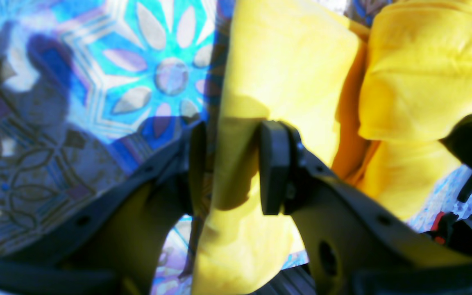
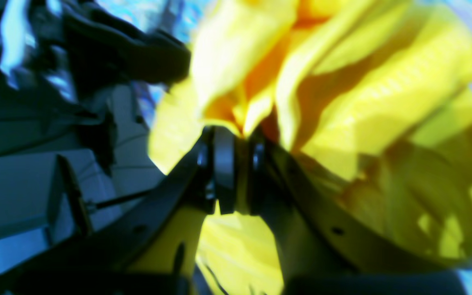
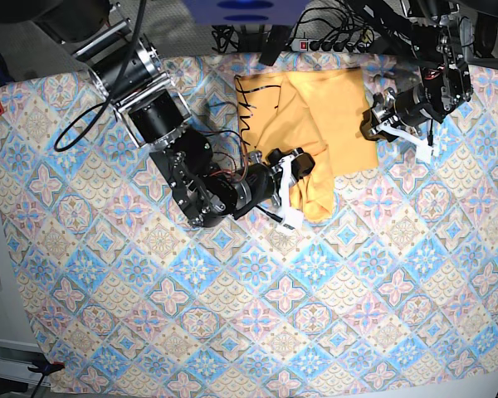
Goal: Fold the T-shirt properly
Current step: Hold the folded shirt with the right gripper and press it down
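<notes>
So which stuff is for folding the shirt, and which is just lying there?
For the job:
- T-shirt
- right gripper, pinching the T-shirt
- left gripper, around the T-shirt's edge

Just there:
- patterned cloth under it all
- power strip and cables at the back
</notes>
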Robot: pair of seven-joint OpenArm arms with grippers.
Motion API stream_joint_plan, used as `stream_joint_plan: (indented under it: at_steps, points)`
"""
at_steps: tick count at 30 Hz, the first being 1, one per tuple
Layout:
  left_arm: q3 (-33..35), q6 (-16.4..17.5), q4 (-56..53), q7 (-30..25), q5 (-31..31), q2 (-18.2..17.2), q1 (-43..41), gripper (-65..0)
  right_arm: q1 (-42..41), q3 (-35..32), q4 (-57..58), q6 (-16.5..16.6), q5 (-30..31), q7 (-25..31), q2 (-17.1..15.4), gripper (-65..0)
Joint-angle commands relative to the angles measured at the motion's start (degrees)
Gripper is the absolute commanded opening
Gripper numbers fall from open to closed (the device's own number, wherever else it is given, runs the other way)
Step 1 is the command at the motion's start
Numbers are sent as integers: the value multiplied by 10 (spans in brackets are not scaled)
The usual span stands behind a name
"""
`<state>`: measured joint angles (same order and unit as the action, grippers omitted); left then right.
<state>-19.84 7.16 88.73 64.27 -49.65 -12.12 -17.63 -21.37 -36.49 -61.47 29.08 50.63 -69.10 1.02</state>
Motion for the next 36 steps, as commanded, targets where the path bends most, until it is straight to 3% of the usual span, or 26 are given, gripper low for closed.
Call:
stream_joint_plan:
  at_steps: [1, 9, 14, 18, 30, 36]
  points:
    - [-2, 3, 7, -3, -6, -6, 3, -434, -14, 3, -16, 3, 13, 7, 3, -636]
    - [-3, 3, 7, -3, -6, -6, 3, -434, -13, -2, -27, 3, 13, -29, -8, -636]
    - [-3, 3, 7, -3, -6, -6, 3, -434, -11, -43, -35, 3, 14, -33, -14, -636]
    - [-3, 3, 7, -3, -6, -6, 3, -434, 15, -44, -52, 3, 14, -30, -41, -636]
    - [-2, 3, -5, -3, -5, -6, 4, -434, 19, -41, -85, 6, 14, -33, -55, -637]
    - [1, 4, -60, -19, -5, -6, 26, -442, 17, -3, -99, 40, 15, -34, -55, -638]
